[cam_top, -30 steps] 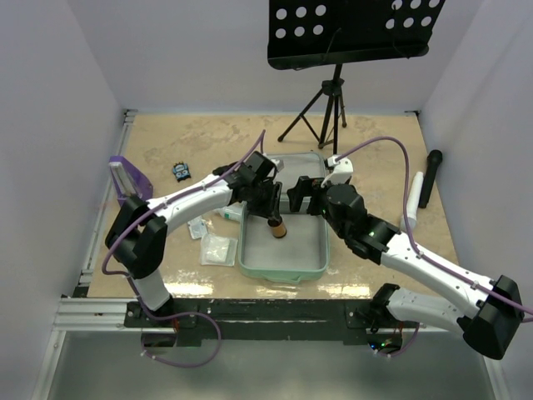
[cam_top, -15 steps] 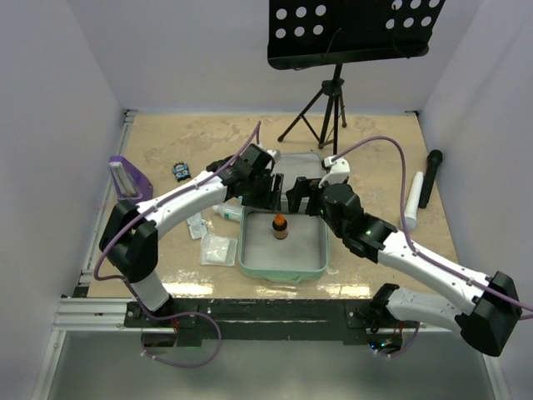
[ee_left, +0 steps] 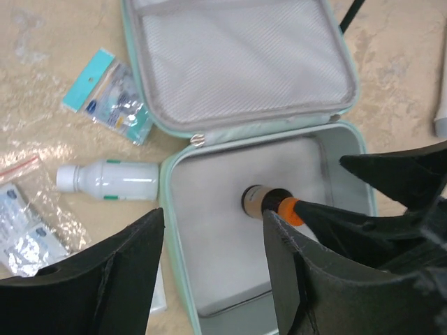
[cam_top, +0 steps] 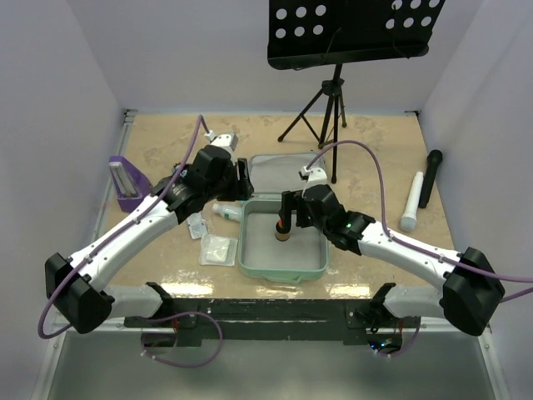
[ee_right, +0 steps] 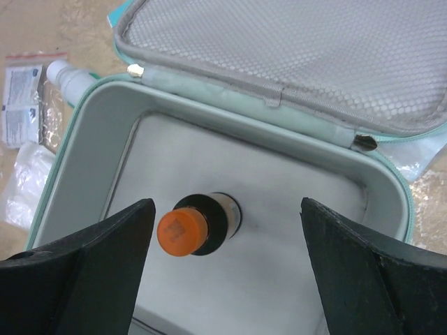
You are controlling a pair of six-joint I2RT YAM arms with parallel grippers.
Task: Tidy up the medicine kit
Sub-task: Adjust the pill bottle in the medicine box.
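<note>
Beige marbled bench [cam_top: 366, 142], white walls [cam_top: 166, 50]. Open kit [cam_top: 283, 272] lies under right end effector [ee_right: 227, 206], which is spread wide astride bottle [ee_right: 202, 223], not touching. Left end effector [ee_left: 213, 216] parted, empty, music stand [cam_top: 350, 33] beyond it.

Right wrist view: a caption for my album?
Open right claw above an orange-capped bottle inside the mint-green soft case.

Plain white walls [cam_top: 166, 58] enclose a beige, marbled counter [cam_top: 391, 129]. At the back stands a black perforated music stand [cam_top: 350, 33] on a tripod [cam_top: 321, 112].
</note>
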